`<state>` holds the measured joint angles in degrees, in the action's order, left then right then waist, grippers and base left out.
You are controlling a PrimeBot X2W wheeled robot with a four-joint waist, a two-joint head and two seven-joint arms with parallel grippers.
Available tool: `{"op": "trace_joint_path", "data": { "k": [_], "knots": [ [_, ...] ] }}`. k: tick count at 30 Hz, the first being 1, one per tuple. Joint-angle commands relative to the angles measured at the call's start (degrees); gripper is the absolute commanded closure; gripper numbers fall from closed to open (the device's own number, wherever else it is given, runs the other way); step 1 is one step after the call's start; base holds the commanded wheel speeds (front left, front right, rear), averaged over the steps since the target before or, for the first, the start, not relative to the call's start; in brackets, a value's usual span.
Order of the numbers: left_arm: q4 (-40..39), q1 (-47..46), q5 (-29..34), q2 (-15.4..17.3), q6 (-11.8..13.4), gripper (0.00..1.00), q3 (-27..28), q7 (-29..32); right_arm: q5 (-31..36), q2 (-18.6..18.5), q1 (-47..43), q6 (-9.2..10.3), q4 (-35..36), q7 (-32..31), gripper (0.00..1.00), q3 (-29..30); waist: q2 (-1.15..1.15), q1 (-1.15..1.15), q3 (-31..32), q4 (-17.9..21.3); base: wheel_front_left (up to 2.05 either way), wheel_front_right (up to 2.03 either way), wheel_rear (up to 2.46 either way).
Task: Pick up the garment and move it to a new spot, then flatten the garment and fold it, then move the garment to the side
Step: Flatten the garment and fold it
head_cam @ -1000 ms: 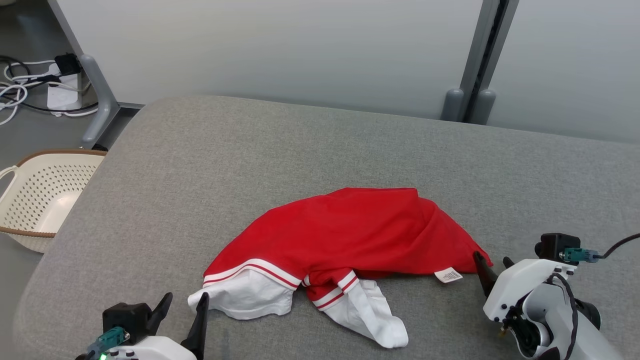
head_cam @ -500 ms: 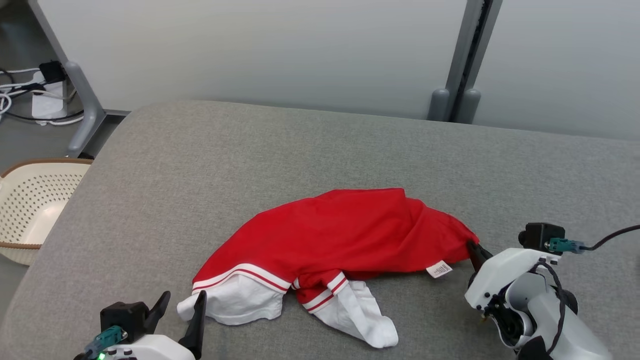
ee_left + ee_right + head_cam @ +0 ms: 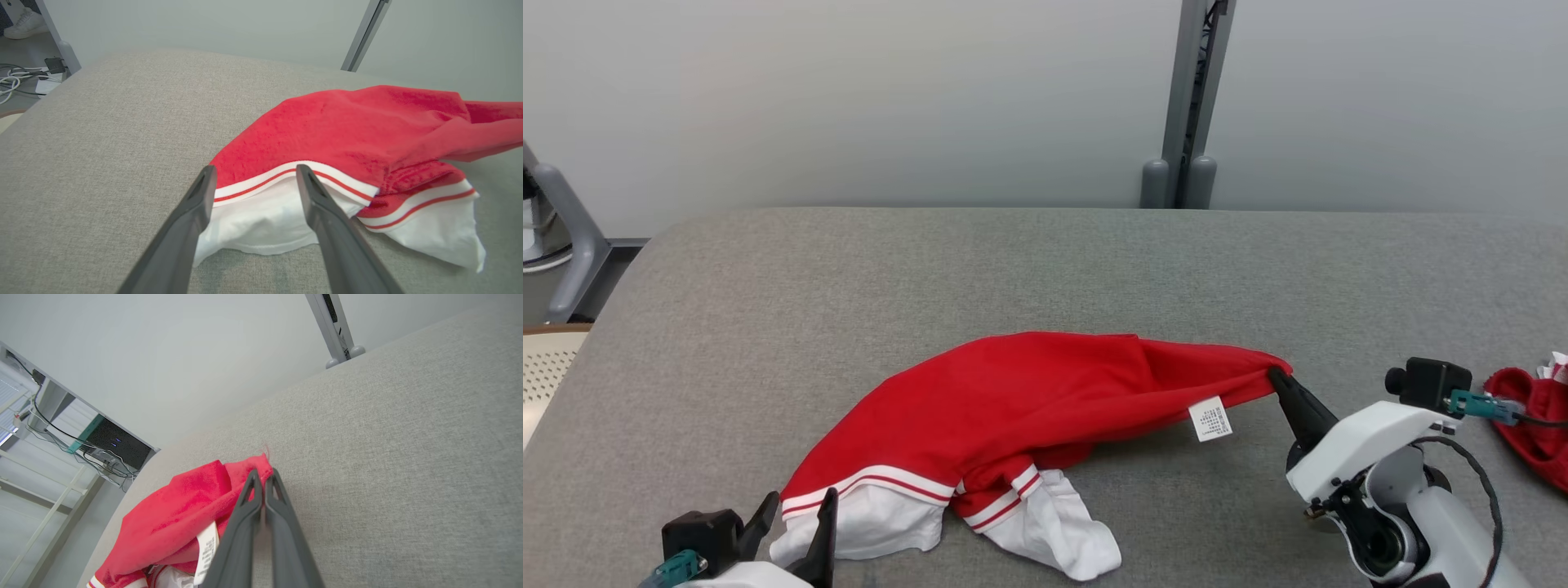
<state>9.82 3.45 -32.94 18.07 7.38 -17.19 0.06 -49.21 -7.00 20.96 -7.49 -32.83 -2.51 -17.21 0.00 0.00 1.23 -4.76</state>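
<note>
right gripper [image 3: 1276,378] pinching garment [image 3: 1013,392] corner, fingers pressed together; cloth trails left from it. left gripper [image 3: 799,500] spread wide around white hem [image 3: 261,212], contact unclear.

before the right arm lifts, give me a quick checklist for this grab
1. right tool shut on garment corner: ok
2. depth of that pinch: cannot tell
3. left tool open, holding nothing: ok
4. label outside the pinch: ok
5. garment flat: not ok, bunched
6. other red item apart from garment: ok
</note>
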Motion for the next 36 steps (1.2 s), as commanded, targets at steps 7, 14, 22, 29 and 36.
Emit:
{"op": "trace_joint_path", "data": {
  "k": [7, 14, 22, 29, 36],
  "knots": [
    [0.7, 1.4, -1.0, 0.6, 0.2, 0.00, 0.5, -0.4, 0.9, -2.9, -9.5, -0.02, 10.0, -4.6, 1.00, 3.4, 0.00, 0.00, 0.0, 2.9, 0.00, 0.00, 0.00],
    [1.1, 0.9, -1.3, 0.7, 0.2, 0.00, 0.3, -0.2, 5.7, -1.6, -15.3, -0.02, 8.8, -5.5, 1.00, 6.8, 0.00, 0.00, -0.4, 3.8, 0.00, 0.00, 0.00],
    [1.4, 0.3, -1.4, 0.7, 0.3, 0.00, 0.0, 0.1, 10.0, 0.6, -15.1, -0.02, 3.3, -2.5, 0.00, 7.3, 0.00, 0.00, -0.3, 4.3, 0.00, 0.00, 0.00],
    [0.4, 0.8, -1.2, 0.8, 1.1, 0.00, 0.7, -1.9, 13.7, 0.2, -13.6, -0.02, 5.4, 2.7, 0.00, 10.2, 0.00, 0.00, 0.5, 4.8, 0.00, 0.00, 0.00],
    [-2.6, 1.9, -0.3, 1.0, 2.6, 0.00, 2.3, -5.9, 19.0, 0.6, -13.4, -0.02, 13.0, 10.2, 0.00, 12.1, 0.00, 0.00, 1.5, 5.3, 0.00, 0.00, 0.00]
  ]
}}
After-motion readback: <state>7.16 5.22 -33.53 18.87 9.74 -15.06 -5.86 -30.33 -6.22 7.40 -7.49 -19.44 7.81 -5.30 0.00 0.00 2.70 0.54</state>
